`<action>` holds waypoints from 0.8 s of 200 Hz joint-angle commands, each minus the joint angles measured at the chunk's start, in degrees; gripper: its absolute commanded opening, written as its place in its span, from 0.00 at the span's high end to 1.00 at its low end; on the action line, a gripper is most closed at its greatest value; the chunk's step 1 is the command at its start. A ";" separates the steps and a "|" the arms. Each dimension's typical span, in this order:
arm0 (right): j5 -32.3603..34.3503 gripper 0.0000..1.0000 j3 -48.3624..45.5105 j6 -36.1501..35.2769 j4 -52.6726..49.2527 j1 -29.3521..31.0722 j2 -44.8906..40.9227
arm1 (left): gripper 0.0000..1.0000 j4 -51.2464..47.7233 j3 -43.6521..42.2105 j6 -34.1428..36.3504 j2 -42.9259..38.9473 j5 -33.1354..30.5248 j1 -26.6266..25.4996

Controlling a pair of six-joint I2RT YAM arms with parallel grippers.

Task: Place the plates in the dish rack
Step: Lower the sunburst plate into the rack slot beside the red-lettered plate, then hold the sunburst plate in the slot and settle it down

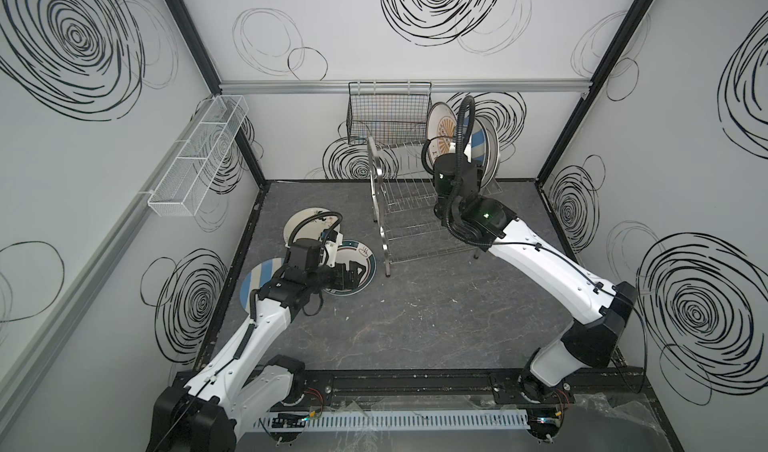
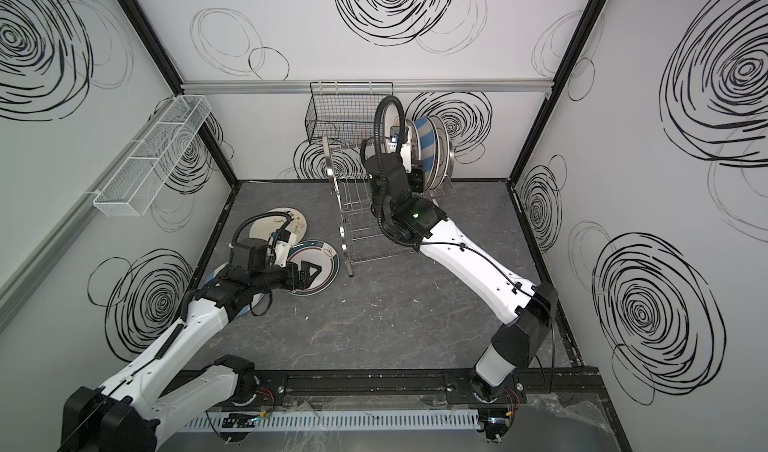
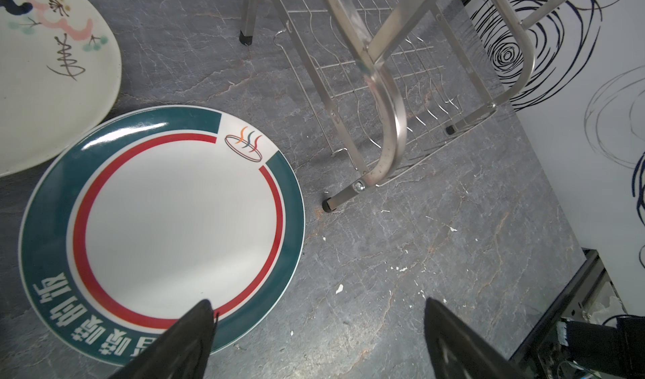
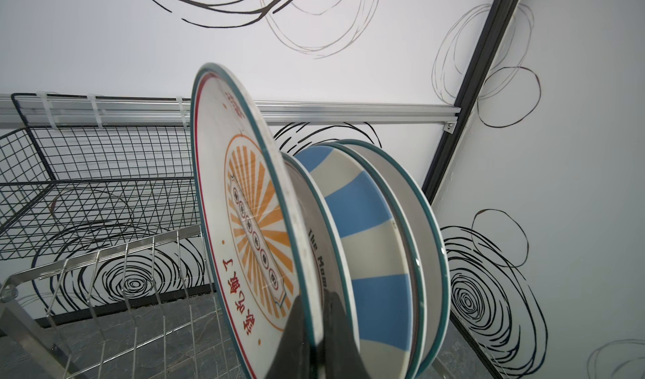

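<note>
The orange sunburst plate [image 4: 244,203] stands on edge at the upper tier of the dish rack [image 3: 391,122], its lower rim pinched between the fingers of the right gripper [image 4: 314,298], which is clamped tight on it. Just beyond it, on the side away from the open slots, more plates already stand in a row: a lettered one, a blue striped plate [image 4: 366,220] and teal-rimmed ones behind, four as far as the rims can be counted. The held plate leans a little and its top rides higher than its neighbours, so it looks not yet seated.

The step in hand, then, is slotting this plate. The next move calls for lowering it until its bottom edge drops between two wires, then opening the jaws and backing out without nudging the row.

The right arm stretches from its base toward the rack, wrist bent up against the upper tier.

The left gripper [image 3: 317,302] hangs low over the table [image 1: 415,304] with jaws wide apart and nothing held — one fingertip above the edge of the teal-rim plate [image 3: 174,220], the other above bare table. A flowered plate [image 3: 52,63] lies beside that plate, and a second striped plate [image 1: 257,275] lies under the left forearm.
</note>
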 commanded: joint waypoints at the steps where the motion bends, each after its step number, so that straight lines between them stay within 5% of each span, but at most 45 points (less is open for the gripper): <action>1: 0.45 1.00 -0.01 1.97 3.17 -0.26 0.14 | 0.04 1.10 0.90 0.33 -0.94 0.40 0.05; 160: -0.19 0.98 -3.11 5.05 1.87 0.31 0.35 | 0.04 1.95 -0.17 -2.13 -2.65 1.89 -1.00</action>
